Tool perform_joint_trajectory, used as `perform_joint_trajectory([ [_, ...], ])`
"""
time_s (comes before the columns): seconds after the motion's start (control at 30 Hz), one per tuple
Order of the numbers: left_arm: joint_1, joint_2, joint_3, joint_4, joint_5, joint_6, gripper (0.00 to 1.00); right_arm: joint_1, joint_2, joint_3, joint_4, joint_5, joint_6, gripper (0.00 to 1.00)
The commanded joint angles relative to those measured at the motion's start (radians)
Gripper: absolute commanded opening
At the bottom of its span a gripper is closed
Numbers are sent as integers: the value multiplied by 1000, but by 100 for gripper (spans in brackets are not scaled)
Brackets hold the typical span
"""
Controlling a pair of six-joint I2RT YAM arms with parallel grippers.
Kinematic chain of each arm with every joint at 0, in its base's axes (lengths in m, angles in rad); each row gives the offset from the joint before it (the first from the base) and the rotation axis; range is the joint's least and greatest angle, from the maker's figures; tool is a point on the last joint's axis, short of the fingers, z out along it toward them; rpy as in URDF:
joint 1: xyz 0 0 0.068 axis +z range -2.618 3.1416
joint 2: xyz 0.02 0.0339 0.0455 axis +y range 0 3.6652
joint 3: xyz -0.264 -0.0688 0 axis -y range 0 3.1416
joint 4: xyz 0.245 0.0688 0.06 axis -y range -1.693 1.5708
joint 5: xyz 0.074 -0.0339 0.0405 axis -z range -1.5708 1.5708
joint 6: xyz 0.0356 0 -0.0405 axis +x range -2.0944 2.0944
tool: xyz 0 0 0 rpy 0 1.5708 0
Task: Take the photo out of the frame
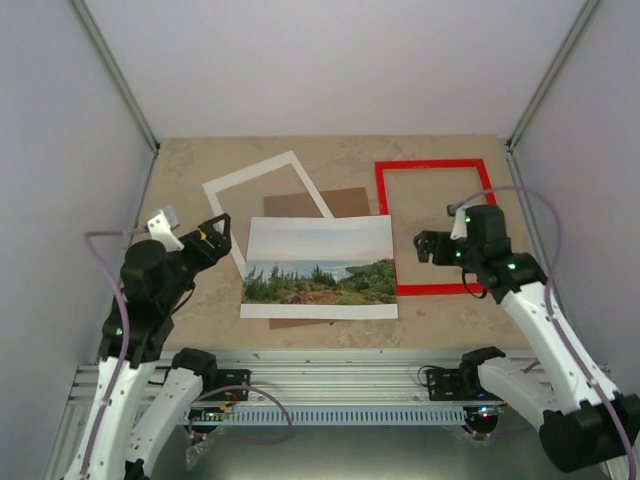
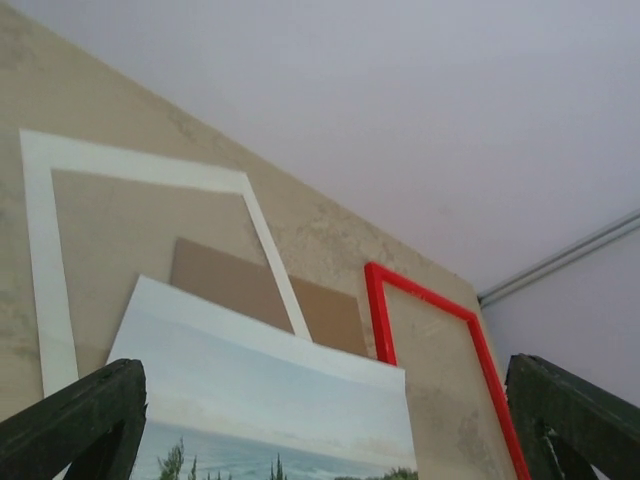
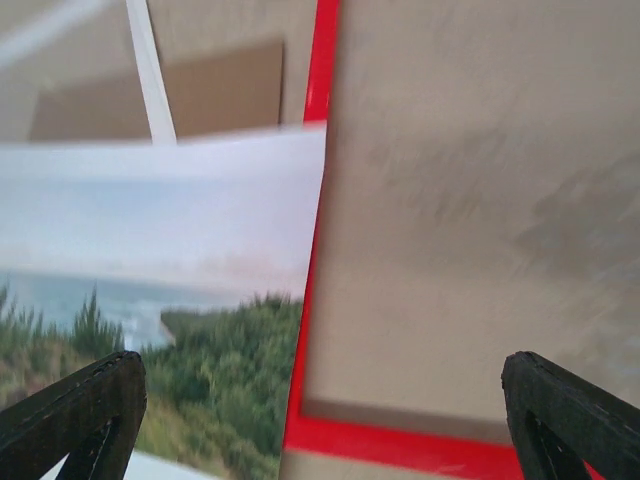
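Observation:
The photo (image 1: 320, 265) lies flat on the table in front of both arms, sky at the far side and green trees at the near side, clear of the frame's opening. The red frame (image 1: 436, 165) lies to its right with bare table showing through it. The photo's right edge (image 3: 300, 200) reaches the frame's left rail (image 3: 322, 60). My left gripper (image 1: 212, 238) hovers open just left of the photo (image 2: 270, 390), nothing between its fingers. My right gripper (image 1: 428, 246) hangs open over the frame's left half, also with nothing in it.
A white cut-out mat (image 1: 255, 175) lies tilted at the back left, over a brown backing board (image 1: 345, 203) that pokes out behind the photo. White walls close in the table on three sides.

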Motion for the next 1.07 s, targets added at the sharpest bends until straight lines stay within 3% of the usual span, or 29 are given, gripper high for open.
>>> perform_joint_trajectory([
  [0.0,5,-82,53,-32,-88,52,100,-50,-102,97,-13,116,-83,98],
  [0.2,5,-154,99,-29,-133,134,100,-52,-260,160,4,209,-97,98],
  [0.4,5,-245,42,2,-218,160,100,-46,-348,128,-3,363,-80,98],
  [0.7,5,-338,-104,16,-276,148,100,-45,-422,65,54,349,-81,98],
  [1.03,5,-335,-126,6,-264,127,100,-46,-431,59,70,331,-71,98],
])
